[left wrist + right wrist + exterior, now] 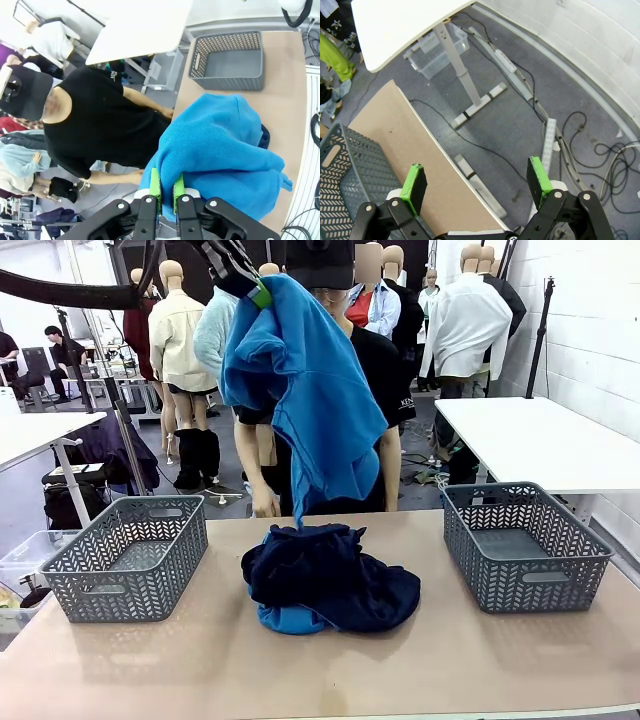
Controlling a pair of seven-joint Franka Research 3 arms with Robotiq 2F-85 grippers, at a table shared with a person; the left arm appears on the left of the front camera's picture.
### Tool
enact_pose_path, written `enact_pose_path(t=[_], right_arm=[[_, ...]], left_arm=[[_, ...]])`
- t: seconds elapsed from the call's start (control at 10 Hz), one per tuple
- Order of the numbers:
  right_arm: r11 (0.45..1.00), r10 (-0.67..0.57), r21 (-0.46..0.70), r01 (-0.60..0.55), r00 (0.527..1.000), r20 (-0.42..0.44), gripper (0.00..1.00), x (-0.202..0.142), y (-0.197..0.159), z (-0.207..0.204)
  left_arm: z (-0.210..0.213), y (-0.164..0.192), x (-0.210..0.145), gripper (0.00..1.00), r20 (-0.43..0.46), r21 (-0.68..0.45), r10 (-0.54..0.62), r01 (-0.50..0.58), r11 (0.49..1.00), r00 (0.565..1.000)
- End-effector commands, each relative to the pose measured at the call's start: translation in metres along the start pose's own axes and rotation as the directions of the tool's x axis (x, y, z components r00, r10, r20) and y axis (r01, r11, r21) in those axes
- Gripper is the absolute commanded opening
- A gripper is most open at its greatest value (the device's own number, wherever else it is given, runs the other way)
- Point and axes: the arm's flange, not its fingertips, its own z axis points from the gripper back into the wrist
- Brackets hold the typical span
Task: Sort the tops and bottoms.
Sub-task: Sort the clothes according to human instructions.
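Front view, left to right. A grey plastic left basket (125,560) with herringbone-pattern openwork walls and slot handles stands on the tan table (300,680). Above the table's middle the left gripper (260,292) hangs high, its green pads pressed together on a fold of one top (310,390). This bright sky-blue, finely knit shirt droops in soft creases, and its lowest tip reaches just down to the heap beneath. The heap is the bottoms (335,575), dark navy, limp and crumpled, lying over a second sky-blue top (285,618) whose edge shows at the front left. A person in a black T-shirt (385,370) stands behind the hanging shirt. A matching right basket (525,545) stands at the right.

Left wrist view. The fingers (155,186) pinch the knit top (220,150). A navy edge (264,136) peeks past it.

Right wrist view. The right gripper (477,182) is spread wide with nothing between its pads, above the table edge (410,150) and a cable-strewn grey floor (545,100).
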Motion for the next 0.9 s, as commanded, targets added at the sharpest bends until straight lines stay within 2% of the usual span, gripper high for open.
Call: enact_pose_path(t=[0.0, 0.8], right_arm=[[1.000, 0.015, -0.004, -0.015, 1.000, -0.004, 1.00, -0.0005, 0.0004, 0.0002], [1.000, 0.015, -0.004, -0.015, 1.000, -0.004, 1.00, -0.0005, 0.0004, 0.0002]], left_arm=[[0.0010, -0.0003, 0.0007, 0.00, -0.002, 0.006, -0.001, 0.001, 1.000, 1.000], [0.0010, -0.0003, 0.0007, 0.00, -0.002, 0.006, -0.001, 0.001, 1.000, 1.000]])
